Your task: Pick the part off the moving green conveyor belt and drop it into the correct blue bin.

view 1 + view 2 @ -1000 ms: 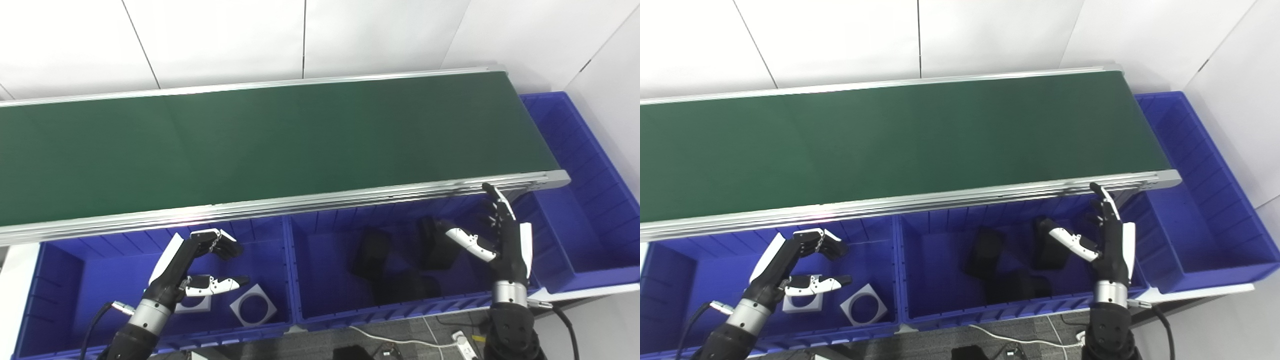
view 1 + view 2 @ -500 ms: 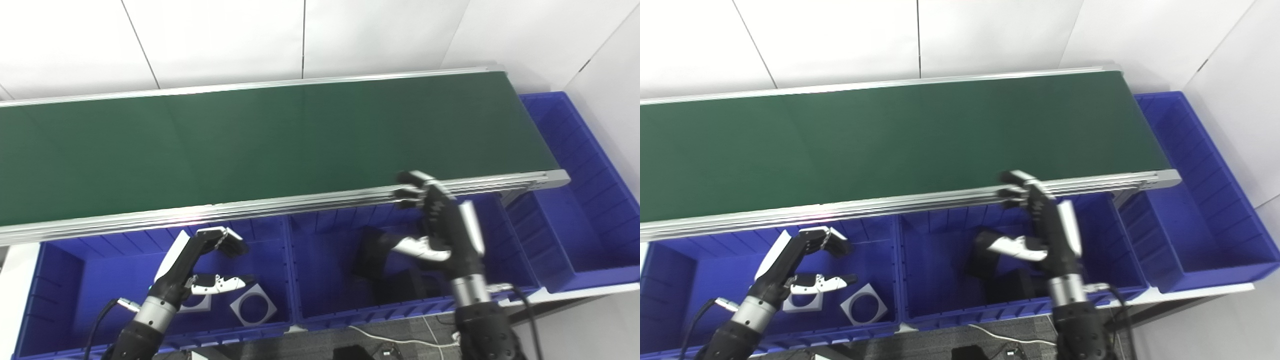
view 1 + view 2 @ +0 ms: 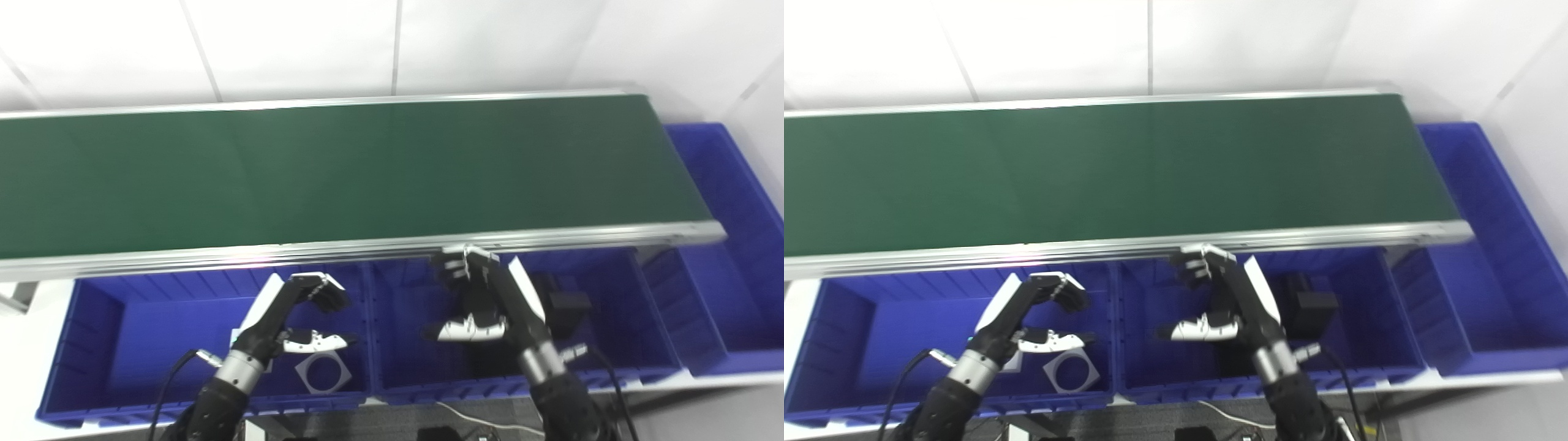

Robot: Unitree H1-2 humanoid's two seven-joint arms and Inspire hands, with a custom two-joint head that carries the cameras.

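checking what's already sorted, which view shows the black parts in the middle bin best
The right eye view: a black part shows clear of the right hand in the middle bin. In the left eye view the same part sits tighter against that hand. In both views the hand hides the others.

- Lighting even, bright, overhead; white wall (image 3: 490, 43) near washed out.
- Glare streak on conveyor rail (image 3: 263, 250).
- Overall softness, slight motion blur.
- Bin (image 3: 937, 318) interiors shadowed.

Bare conveyor belt, parts in the bins

The green conveyor belt (image 3: 343, 171) carries nothing. A flat grey square part with a round hole (image 3: 323, 376) lies in the left blue bin (image 3: 110, 343); black parts (image 3: 566, 301) sit in the middle blue bin (image 3: 612, 318).
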